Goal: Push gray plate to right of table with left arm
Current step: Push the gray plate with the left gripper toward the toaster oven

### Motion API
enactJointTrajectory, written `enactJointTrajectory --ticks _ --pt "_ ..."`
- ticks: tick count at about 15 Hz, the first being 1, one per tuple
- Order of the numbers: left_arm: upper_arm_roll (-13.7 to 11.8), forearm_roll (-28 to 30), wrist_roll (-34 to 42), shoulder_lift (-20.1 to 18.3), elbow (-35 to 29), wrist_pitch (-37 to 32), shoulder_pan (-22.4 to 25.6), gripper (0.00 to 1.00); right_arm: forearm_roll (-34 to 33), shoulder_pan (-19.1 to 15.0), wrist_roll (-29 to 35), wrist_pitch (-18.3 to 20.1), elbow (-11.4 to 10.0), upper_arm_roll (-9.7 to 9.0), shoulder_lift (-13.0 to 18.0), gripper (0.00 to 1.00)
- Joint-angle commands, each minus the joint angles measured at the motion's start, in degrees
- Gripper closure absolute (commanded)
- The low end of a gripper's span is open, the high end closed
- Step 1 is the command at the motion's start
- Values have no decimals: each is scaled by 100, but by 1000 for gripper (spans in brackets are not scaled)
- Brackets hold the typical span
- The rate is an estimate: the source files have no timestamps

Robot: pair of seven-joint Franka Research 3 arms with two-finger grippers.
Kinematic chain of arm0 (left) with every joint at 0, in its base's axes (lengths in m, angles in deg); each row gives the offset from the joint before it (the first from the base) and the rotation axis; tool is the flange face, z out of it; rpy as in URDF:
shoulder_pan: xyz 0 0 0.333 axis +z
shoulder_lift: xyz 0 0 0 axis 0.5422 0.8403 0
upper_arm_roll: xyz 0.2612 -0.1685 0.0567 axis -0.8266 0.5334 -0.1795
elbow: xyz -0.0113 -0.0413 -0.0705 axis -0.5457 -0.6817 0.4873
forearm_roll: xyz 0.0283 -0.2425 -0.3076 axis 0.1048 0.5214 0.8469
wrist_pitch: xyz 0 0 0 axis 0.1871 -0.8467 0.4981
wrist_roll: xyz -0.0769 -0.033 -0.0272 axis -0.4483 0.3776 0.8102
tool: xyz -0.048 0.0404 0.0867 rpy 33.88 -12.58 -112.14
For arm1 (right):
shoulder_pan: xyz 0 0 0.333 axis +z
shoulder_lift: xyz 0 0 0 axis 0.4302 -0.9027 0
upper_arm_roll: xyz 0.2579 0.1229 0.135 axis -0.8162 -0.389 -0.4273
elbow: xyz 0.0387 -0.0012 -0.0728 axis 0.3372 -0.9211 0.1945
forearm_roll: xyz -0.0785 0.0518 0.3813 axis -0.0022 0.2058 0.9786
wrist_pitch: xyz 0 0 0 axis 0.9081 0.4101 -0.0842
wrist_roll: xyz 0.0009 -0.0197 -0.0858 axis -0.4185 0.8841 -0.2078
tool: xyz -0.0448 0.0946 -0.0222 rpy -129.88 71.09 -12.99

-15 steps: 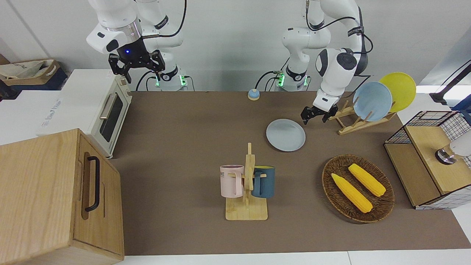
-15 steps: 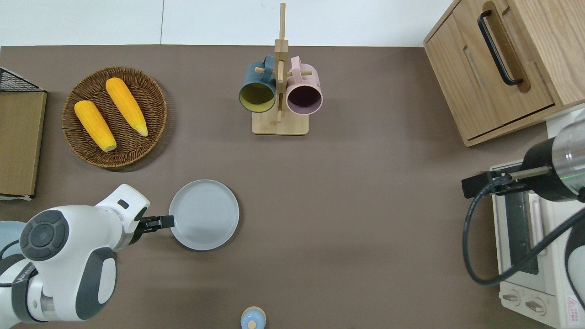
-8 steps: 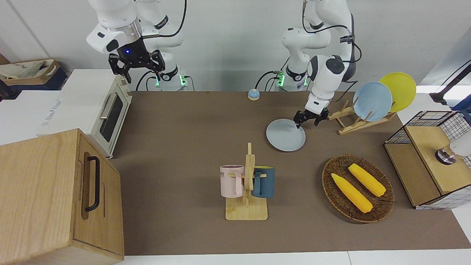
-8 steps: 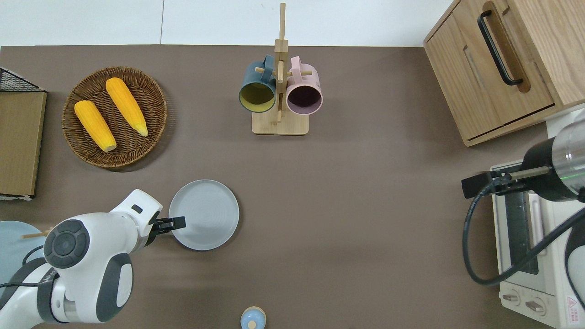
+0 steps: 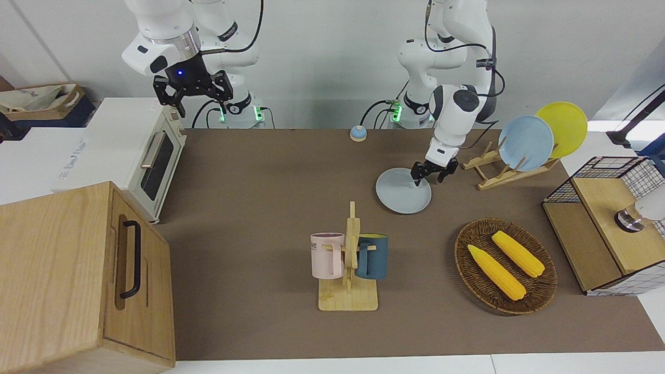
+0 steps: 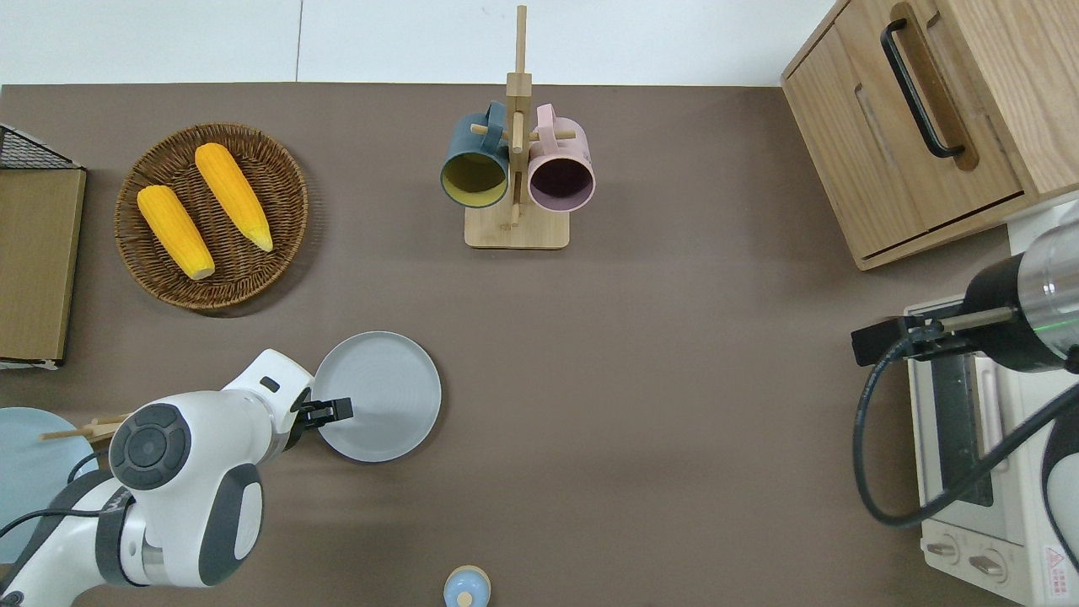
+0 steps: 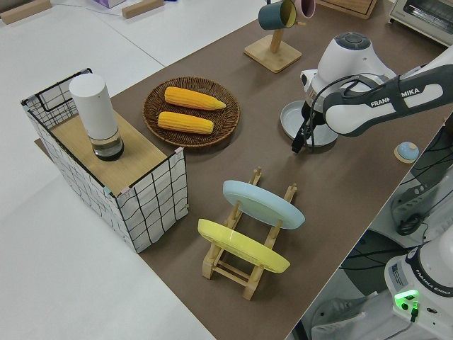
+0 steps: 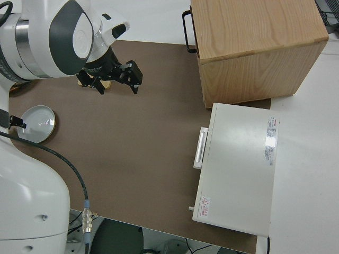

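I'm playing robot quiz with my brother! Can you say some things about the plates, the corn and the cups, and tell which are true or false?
1. The left gripper is at the gray plate. True.
2. Three corn cobs lie in the wicker basket. False: there are two.
3. The sky-blue plate and the yellow plate stand in a wooden rack. True.
4. The pink mug lies flat on the table. False: it hangs on the mug stand.
5. The right arm is parked. True.

The left arm (image 7: 382,110) carries the words "FRANKA EMIKA" in dark capitals along its white forearm, readable in the left side view. The pink mug (image 5: 327,255) shows the letters "ME" near its rim. Printing on the toaster oven (image 5: 119,156) is too small to read.
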Motion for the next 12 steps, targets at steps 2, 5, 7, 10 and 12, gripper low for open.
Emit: enactJointTrajectory --ticks 2,5,7,10,12 --pt "16 93 -65 40 -92 162 -30 405 59 -116 -1 69 22 -85 36 17" --pt "78 93 -100 57 -92 162 -30 826 59 -116 -1 69 22 -85 36 17" --pt "87 93 -284 57 -92 162 -30 981 59 -116 -1 78 22 -85 36 17" --pt "166 93 -320 57 -92 162 -30 1000 59 -116 8 69 22 -76 36 17" --pt "183 84 -425 66 -92 171 -30 1000 59 -116 -1 69 22 -85 36 17"
